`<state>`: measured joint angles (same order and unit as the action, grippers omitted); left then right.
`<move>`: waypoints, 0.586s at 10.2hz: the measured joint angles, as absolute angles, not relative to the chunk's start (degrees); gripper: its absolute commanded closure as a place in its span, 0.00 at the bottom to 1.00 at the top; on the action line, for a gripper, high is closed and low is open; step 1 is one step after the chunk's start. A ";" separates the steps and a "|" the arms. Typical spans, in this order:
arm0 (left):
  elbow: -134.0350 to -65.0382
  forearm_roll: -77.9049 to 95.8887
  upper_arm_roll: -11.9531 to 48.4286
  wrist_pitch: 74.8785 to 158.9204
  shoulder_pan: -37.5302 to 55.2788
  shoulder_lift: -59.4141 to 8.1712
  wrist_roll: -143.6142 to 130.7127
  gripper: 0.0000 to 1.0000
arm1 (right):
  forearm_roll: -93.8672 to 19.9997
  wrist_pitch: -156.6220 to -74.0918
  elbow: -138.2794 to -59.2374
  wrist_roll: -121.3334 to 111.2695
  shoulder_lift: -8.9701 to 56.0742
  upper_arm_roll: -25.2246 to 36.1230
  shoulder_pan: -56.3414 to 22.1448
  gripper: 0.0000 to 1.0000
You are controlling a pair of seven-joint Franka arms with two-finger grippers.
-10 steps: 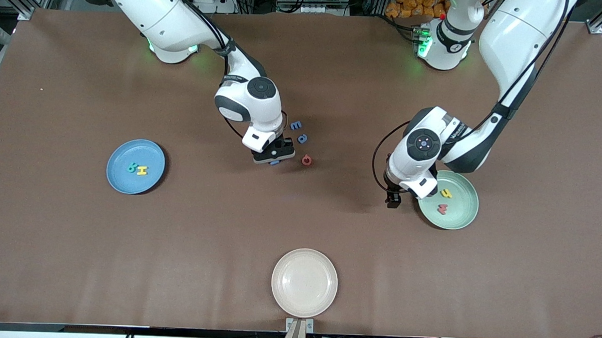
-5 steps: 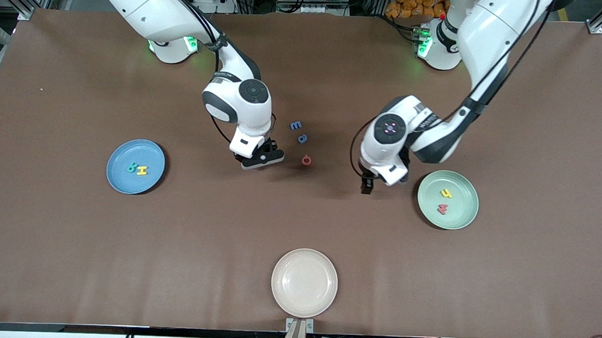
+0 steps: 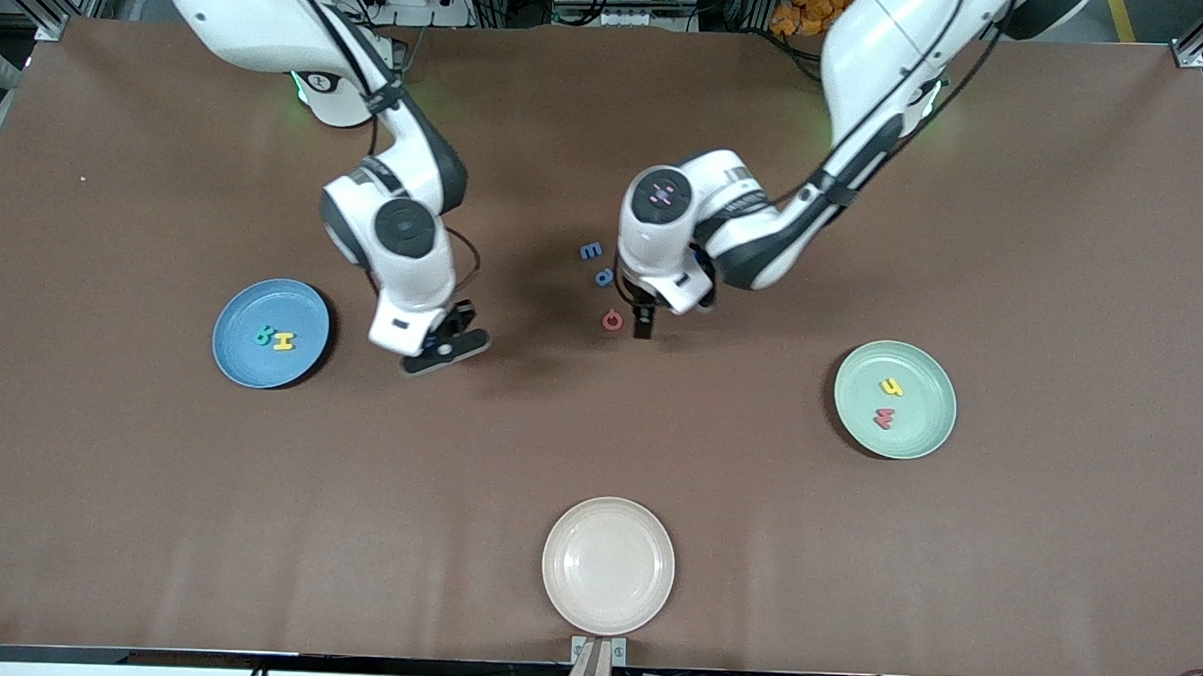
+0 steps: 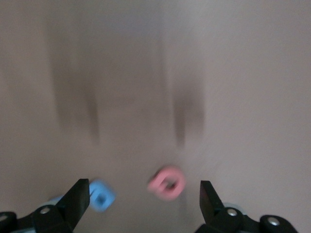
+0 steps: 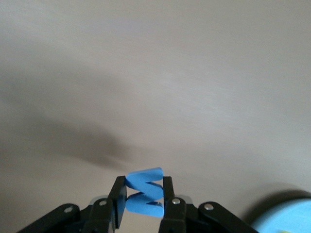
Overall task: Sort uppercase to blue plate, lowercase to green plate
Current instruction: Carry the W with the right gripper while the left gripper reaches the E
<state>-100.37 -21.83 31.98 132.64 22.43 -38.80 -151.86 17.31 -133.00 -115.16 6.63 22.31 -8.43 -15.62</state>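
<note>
The wide brown tabletop (image 3: 156, 483) carries three round shallow plates. The sky-blue plate with a raised rim (image 3: 245, 366) sits toward the right arm's end, and on it lie a teal-green foam capital R (image 3: 263, 336) and a yellow foam capital H (image 3: 284, 342), side by side. The pale mint-green plate (image 3: 918, 439) sits toward the left arm's end, holding a small yellow foam h (image 3: 891, 387) and, nearer the front camera, a red foam w (image 3: 884, 419). A cream-white plate (image 3: 607, 598) lies nearest the front camera, midway along the tabletop.

The right claw (image 5: 144, 195) hangs over bare tabletop just beside the blue plate, its two fingers pinched on a blue zigzag foam capital M (image 5: 144, 191); in its wrist view the plate's rim shows at one corner.

The left claw (image 3: 644, 322) is over the middle of the tabletop, spread wide with nothing between its fingers (image 4: 210, 196). In its wrist view a red ring-shaped foam letter (image 4: 167, 182) lies on the tabletop between the fingers. Two small blue foam letters rest close by: an a (image 3: 604, 276) and, farther from the front camera, an m (image 3: 591, 250).
</note>
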 measured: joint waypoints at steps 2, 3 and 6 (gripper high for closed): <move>-98.77 -21.66 31.85 132.69 27.49 -40.86 -156.66 0.00 | 14.43 -128.67 -115.91 -4.41 20.10 -2.21 -15.45 0.73; -98.62 -21.16 31.75 132.89 28.68 -41.58 -157.08 0.00 | 13.84 -127.27 -116.50 -9.13 19.27 0.71 -15.42 0.73; -98.76 -20.79 31.59 133.59 29.95 -43.52 -157.77 0.00 | 9.99 -126.77 -120.24 -21.28 18.77 7.75 -15.37 0.70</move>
